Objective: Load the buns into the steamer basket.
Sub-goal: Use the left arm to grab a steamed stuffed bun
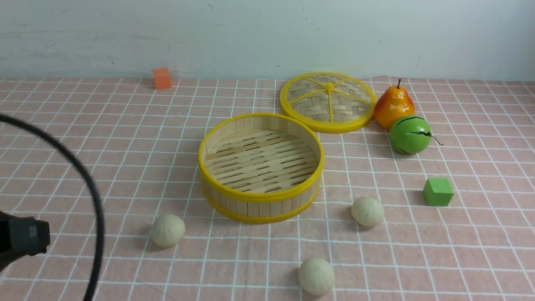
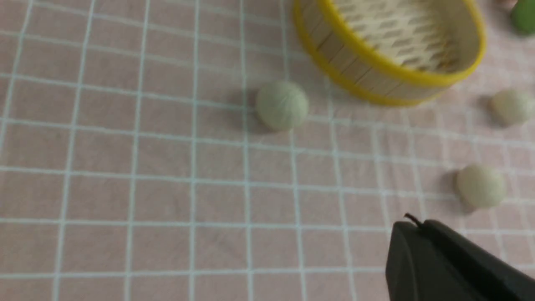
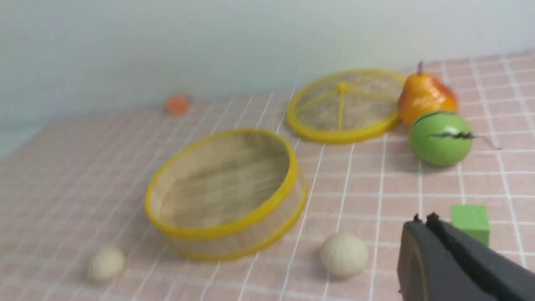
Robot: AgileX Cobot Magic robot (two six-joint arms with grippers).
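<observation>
Three cream-white buns lie on the pink checked cloth around the steamer basket point(image 1: 260, 166): one bun point(image 1: 167, 230) at its front left, one bun point(image 1: 367, 211) at its front right, and one bun point(image 1: 316, 276) nearest me. The basket has yellow rims, a slatted floor and nothing in it. In the left wrist view my left gripper point(image 2: 411, 225) is shut on nothing, well apart from the left bun point(image 2: 282, 105) and the basket point(image 2: 388, 79). My right gripper point(image 3: 422, 220) is shut and holds nothing, high above the table.
The woven lid point(image 1: 328, 102) with yellow spokes lies behind the basket. An orange pear point(image 1: 393, 106) and a green striped fruit point(image 1: 409, 135) stand right of it. A green cube point(image 1: 437, 192) sits at the right, an orange block point(image 1: 161, 78) at the back. A black cable point(image 1: 90, 184) arcs at left.
</observation>
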